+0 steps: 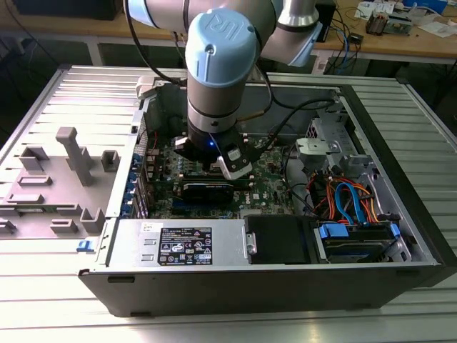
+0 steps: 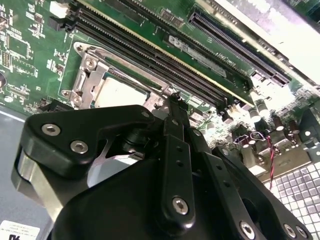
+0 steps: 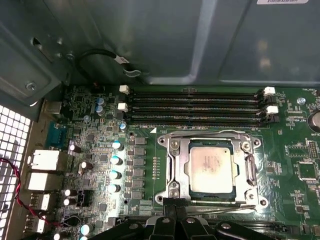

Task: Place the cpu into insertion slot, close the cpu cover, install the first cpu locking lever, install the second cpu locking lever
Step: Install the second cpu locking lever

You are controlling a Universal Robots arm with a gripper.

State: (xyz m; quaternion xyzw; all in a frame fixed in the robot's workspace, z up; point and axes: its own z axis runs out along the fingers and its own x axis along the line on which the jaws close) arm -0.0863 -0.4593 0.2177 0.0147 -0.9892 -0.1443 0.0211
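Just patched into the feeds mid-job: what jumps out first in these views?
In the first wrist view, the matte silver-grey square cpu sits in the silver-rimmed insertion slot on the green circuit board, with the thin silver cpu cover frame down around it. In the exterior view, the grey-and-blue robot arm reaches down into the open black computer case, its black pincer beside the slot.

Matte metal cpu (image 3: 211, 165), shiny cpu cover (image 3: 175, 165)

an open computer case (image 1: 400, 243) lies on a ribbed metal table (image 1: 43, 307), with a grey plastic fixture (image 1: 68, 175) at the exterior view's left, blue and orange cables (image 1: 350, 200) lower right, and black memory slots (image 3: 195, 107) across the first wrist view's centre.
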